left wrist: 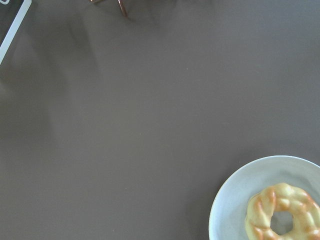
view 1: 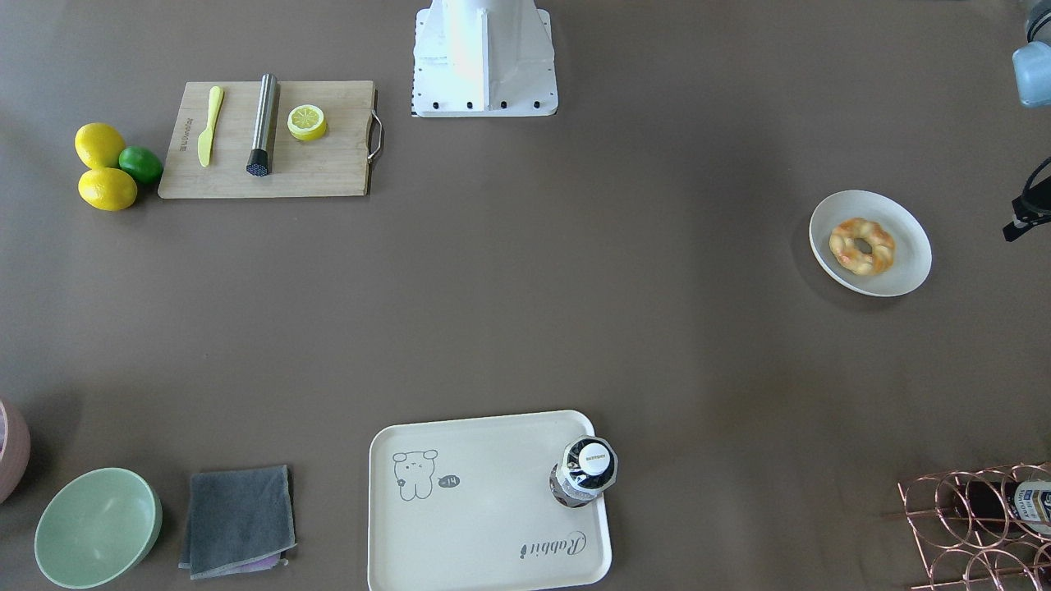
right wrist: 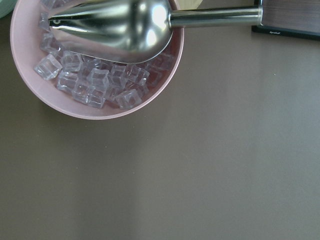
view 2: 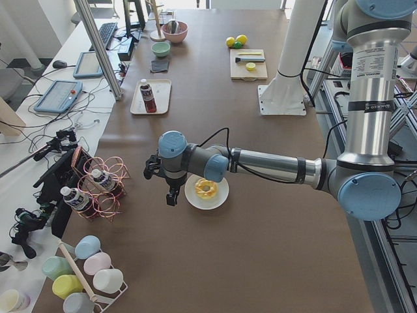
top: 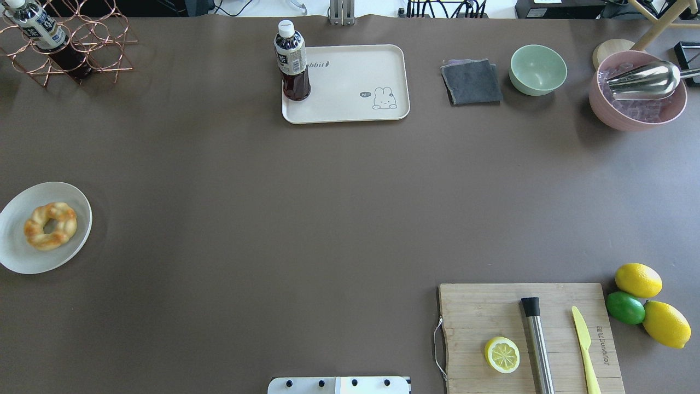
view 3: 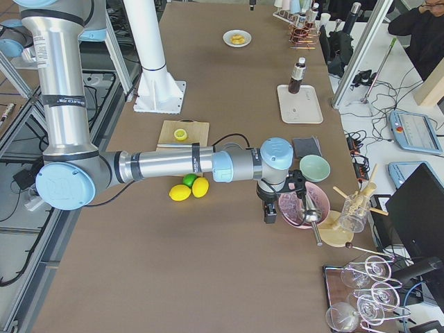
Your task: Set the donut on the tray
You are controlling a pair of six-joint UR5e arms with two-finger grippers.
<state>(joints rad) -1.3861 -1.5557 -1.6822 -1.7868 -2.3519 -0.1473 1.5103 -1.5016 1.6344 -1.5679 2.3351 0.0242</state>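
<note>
Nearest the robot lies a rectangular wooden cutting board carrying a lemon half cut side up, a brushed-steel cylinder and a yellow plastic knife. Two lemons and a lime touch beside it.

Farther out on the robot's left, the braided, orange-glazed donut lies flat on a round off-white plate, well apart from the tray. The left tool hangs just beside that plate (I cannot tell whether it is spread).

At the far edge of the bench, the cream rounded tray holds only an upright dark drink bottle at the middle of one short side. Beside the tray are a folded grey cloth, a mint bowl and a pink bowl of clear ice cubes with a steel scoop. The right tool hangs near the pink bowl; I cannot tell its state.
</note>
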